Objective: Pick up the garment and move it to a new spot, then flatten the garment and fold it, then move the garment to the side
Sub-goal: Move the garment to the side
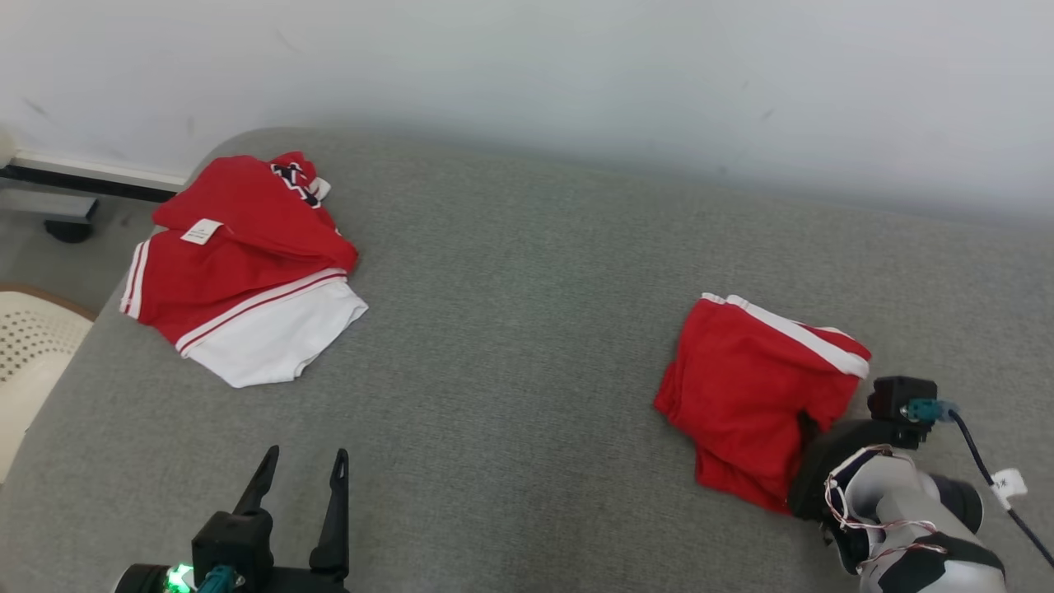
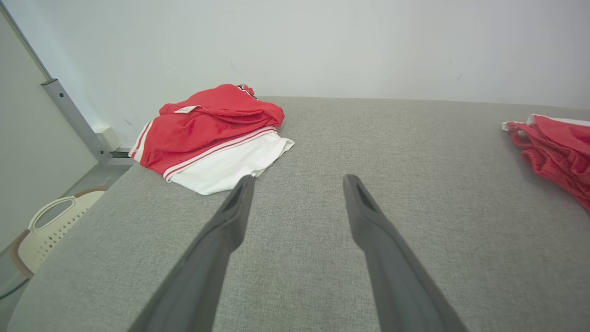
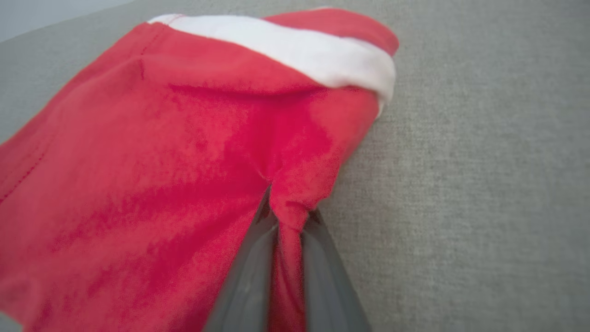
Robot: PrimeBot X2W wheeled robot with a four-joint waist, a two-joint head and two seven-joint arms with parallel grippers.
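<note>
Grey surface [image 1: 527,329]: right tool [image 3: 290,210] pinches red garment [image 1: 741,387] fold; left tool [image 1: 306,453] wide.

A grey woven-fabric padded surface [image 1: 510,329] is seen spread beneath and ahead of the left gripper [image 1: 306,451]. A folded pile of red mesh clothing with white stripes and a white panel [image 1: 247,272] is laid on it, ahead of that gripper and a little to its left, near the surface's far left corner. A small white label [image 1: 202,231] is shown on top of the pile. A plain white wall [image 1: 576,74] is seen beyond the surface, well ahead of the gripper. A cream perforated plastic basket with a brown rim [image 1: 33,346] is placed off the surface's edge, to the gripper's left and lower down. A grey metal post [image 2: 73,120] is seen slanting beside the wall, further left.
</note>
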